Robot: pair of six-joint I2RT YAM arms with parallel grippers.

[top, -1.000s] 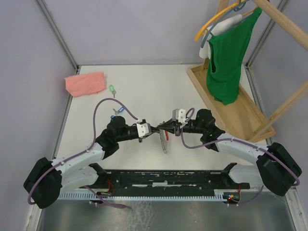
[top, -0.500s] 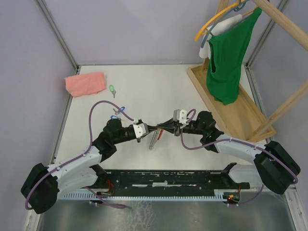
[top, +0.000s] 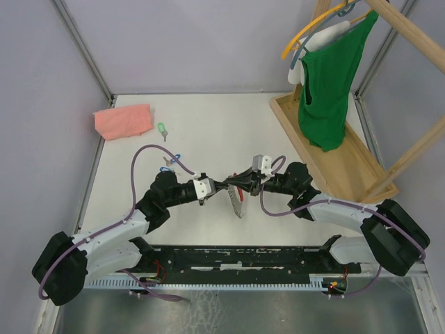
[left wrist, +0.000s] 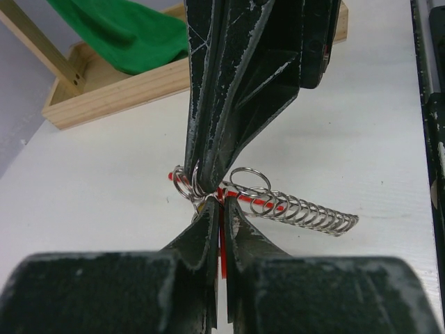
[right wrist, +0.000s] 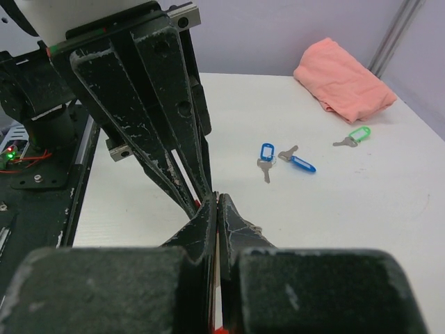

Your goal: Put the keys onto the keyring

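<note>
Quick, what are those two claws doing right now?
Left gripper: shut on the red key tag, at the keyring's end.
Right gripper: shut on the keyring's same end, tip to tip with the left.

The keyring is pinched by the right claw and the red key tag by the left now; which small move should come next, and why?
Probably the left claw should ease the red key tag's ring onto a loop. Both claws meet shut at the keyring, with the right claw steadying it; the other keys lie unthreaded.

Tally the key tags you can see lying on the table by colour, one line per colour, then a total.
Blue key tags: 2
Green key tag: 1
Total: 3
</note>
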